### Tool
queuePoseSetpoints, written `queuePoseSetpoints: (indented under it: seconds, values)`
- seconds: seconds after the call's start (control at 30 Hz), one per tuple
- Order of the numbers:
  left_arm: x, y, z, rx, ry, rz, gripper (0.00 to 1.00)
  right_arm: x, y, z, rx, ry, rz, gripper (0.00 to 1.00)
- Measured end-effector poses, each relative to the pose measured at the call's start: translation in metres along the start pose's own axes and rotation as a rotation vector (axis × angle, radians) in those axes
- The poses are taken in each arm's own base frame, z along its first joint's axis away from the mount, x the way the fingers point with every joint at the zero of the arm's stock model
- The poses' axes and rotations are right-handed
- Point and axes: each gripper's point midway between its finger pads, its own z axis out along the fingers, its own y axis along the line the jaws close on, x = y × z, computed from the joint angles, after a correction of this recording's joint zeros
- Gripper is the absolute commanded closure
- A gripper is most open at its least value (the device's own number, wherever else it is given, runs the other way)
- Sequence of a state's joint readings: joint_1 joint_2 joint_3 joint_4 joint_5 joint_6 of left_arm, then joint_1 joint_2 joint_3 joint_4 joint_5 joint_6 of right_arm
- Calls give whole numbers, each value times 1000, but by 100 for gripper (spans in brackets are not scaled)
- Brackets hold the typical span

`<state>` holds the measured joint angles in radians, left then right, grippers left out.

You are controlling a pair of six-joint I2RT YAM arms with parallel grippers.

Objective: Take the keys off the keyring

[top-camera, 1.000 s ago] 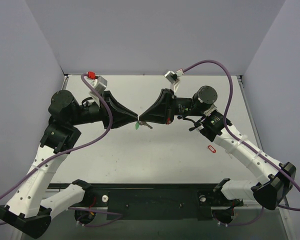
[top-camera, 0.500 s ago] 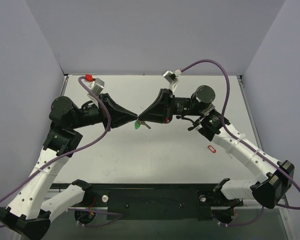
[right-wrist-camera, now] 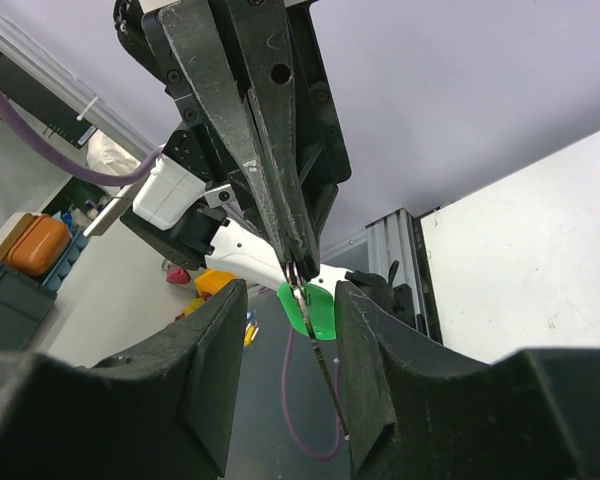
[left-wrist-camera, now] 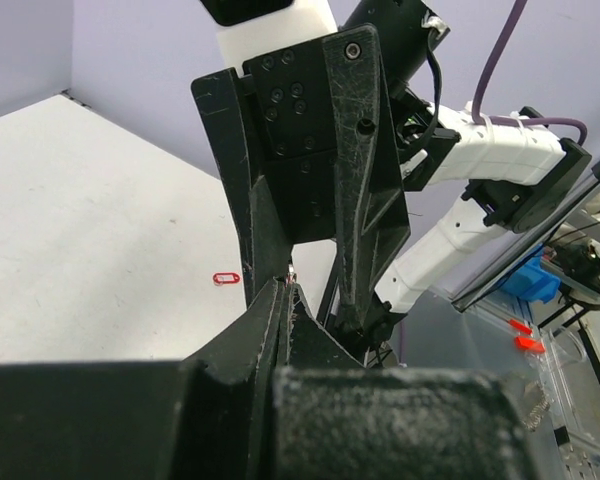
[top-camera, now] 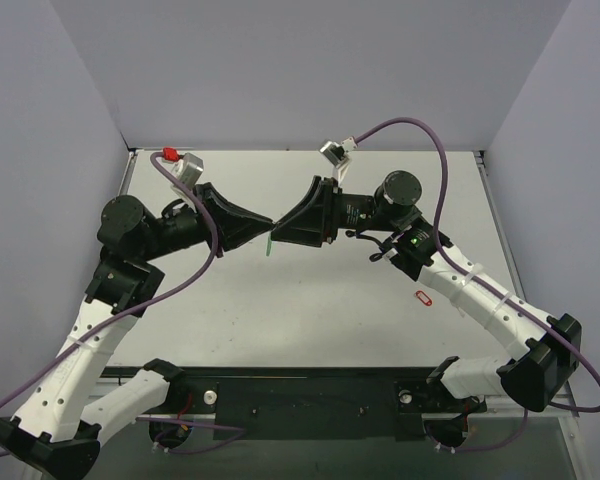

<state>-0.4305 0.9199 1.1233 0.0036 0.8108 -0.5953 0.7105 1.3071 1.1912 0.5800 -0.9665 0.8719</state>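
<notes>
My left gripper point(top-camera: 271, 231) is shut on the top of the keyring and holds it in the air above the table's middle. The green fob point(right-wrist-camera: 318, 312) hangs just under the left fingers point(right-wrist-camera: 272, 170), and the thin silver key point(right-wrist-camera: 325, 365) hangs edge-on beside it. From above the fob point(top-camera: 269, 244) shows only as a thin green sliver. My right gripper point(right-wrist-camera: 292, 288) is open, with one finger on each side of the fob and key, touching neither. In the left wrist view my left gripper point(left-wrist-camera: 285, 288) is shut, with the right fingers point(left-wrist-camera: 365, 180) spread just beyond it.
A small red oval outline piece point(top-camera: 424, 297) lies on the white table point(top-camera: 310, 330) near the right arm; it also shows in the left wrist view point(left-wrist-camera: 226, 279). Purple cables loop over both arms. Grey walls stand at the back and sides.
Both grippers have shifted a little toward the back and left with the keyring. The key, earlier sticking out to the right, now hangs edge-on, with the right fingers apart around it.
</notes>
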Motion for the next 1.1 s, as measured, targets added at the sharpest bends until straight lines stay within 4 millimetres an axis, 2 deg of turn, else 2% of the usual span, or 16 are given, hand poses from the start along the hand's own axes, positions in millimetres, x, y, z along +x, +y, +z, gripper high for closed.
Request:
queuePoseSetpoints:
  seconds: [0.23, 0.5, 0.67, 0.9, 1.1]
  values:
    - [-6, 7, -1, -49, -34, 9, 100, -2, -4, 1, 18, -14, -5, 78]
    - [-7, 6, -2, -57, -44, 13, 100, -6, -9, 1, 44, -37, -2, 79]
    - [-7, 7, -2, -60, -45, 11, 100, -7, -10, 1, 49, -44, -2, 85]
    - [-8, 8, -3, -65, -50, 13, 100, -7, -11, 1, 53, -42, -6, 100]
    - [-6, 9, -4, -67, -45, 22, 100, -4, -12, 0, 53, -28, -11, 100]
